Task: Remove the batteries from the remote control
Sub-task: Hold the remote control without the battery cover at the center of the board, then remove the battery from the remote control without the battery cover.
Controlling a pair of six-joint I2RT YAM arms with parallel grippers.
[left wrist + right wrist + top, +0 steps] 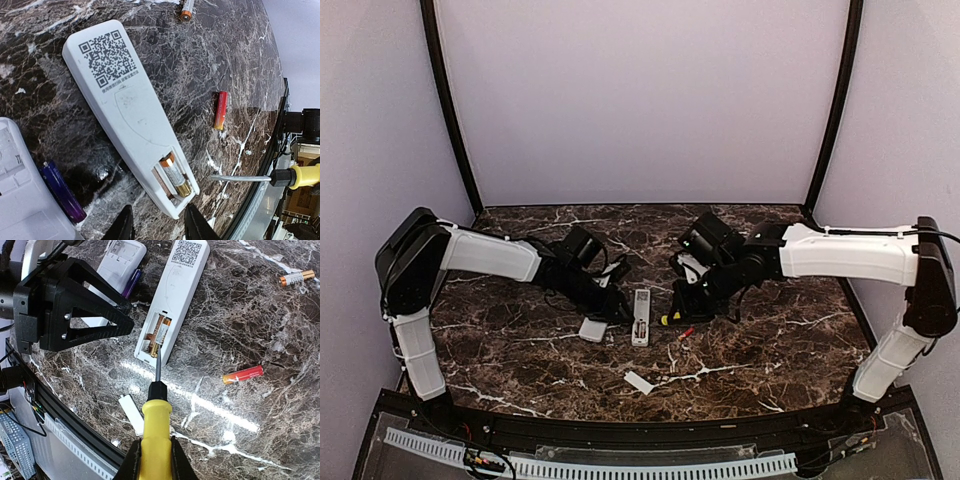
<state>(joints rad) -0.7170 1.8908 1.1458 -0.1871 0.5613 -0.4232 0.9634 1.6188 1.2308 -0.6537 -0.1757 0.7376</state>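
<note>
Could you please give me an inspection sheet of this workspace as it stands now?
Surface: dark marble table, no spills seen.
Job's things: white remote face down, compartment open, one battery seated in it; red battery and silver battery loose on the table.
Clutter: second remote with purple battery beside it; white back cover.
Grippers: right gripper shut on yellow-handled screwdriver, tip short of the remote; left gripper open by the remote's open end.
Cables: wires at the near edge, off the table.
Surroundings: plain pale walls, black frame posts.
</note>
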